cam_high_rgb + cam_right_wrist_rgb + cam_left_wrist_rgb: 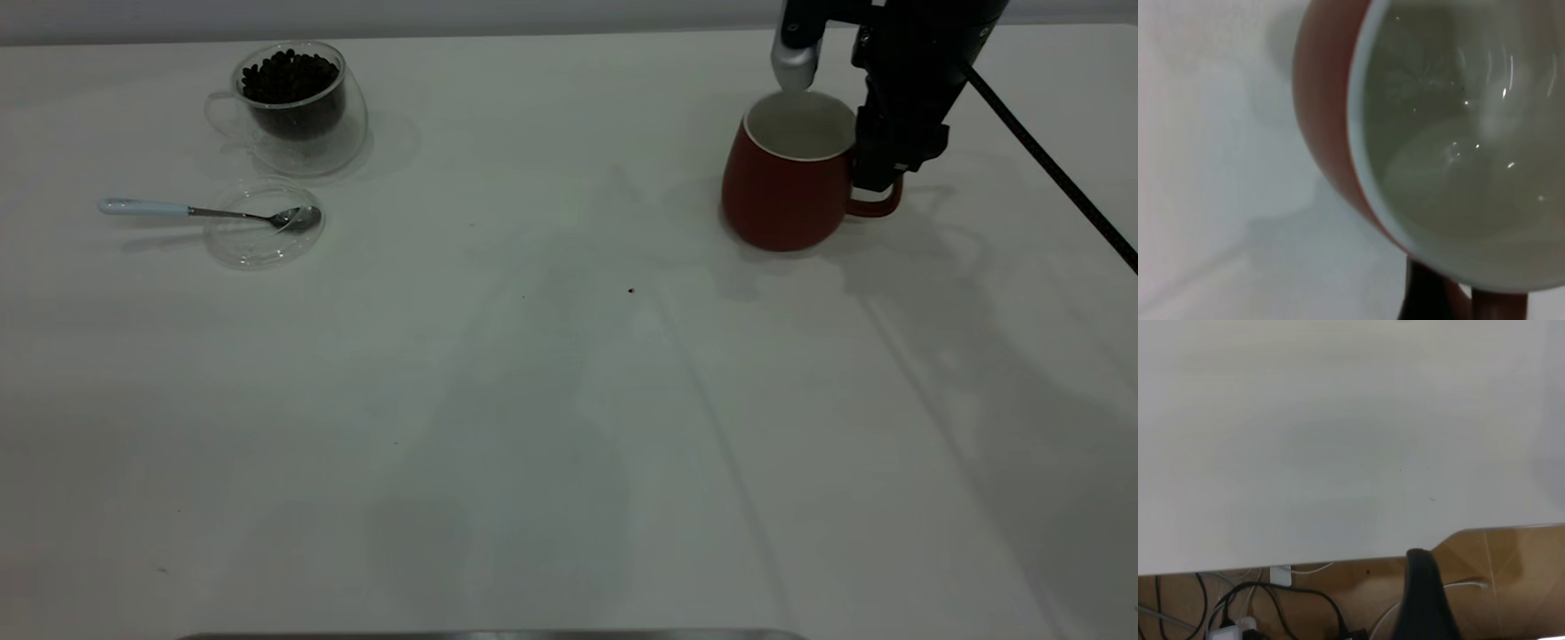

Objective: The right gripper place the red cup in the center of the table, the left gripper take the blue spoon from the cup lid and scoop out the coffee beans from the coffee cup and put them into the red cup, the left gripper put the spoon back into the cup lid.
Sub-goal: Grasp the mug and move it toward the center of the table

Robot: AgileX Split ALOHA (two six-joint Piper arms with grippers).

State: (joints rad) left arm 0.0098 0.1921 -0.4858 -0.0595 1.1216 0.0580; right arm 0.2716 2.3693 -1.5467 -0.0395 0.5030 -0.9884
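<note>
**Right gripper down at the red cup's rim**

I have the right gripper lowered over the red cup, far right on the table. Its silver-grey finger hangs just above the far edge of the rim, while the black finger sits on the handle side, down against the loop handle. So the fingers stand apart and straddle the rim and handle region — whether they actually pinch the cup I cannot tell from here. In my right wrist view the red cup fills about half the picture: white inside, nothing in it, with the dark finger showing just outside the rim by the handle.

Everything else lies well away from this gripper, across the table on the left. The coffee cup is the farthest back, a clear glass with its handle turned away from the gripper, and the coffee beans heap up to near its rim. Just in front of it lies the cup lid, flat on the table. The blue spoon rests across it — bowl on the lid, pale handle reaching out past the lid's edge, away from the right gripper.

The left gripper is off the exterior view (parked beyond the table's edge); my left wrist view shows only one dark fingertip over the edge, with cables below, so I cannot tell its opening.
</note>
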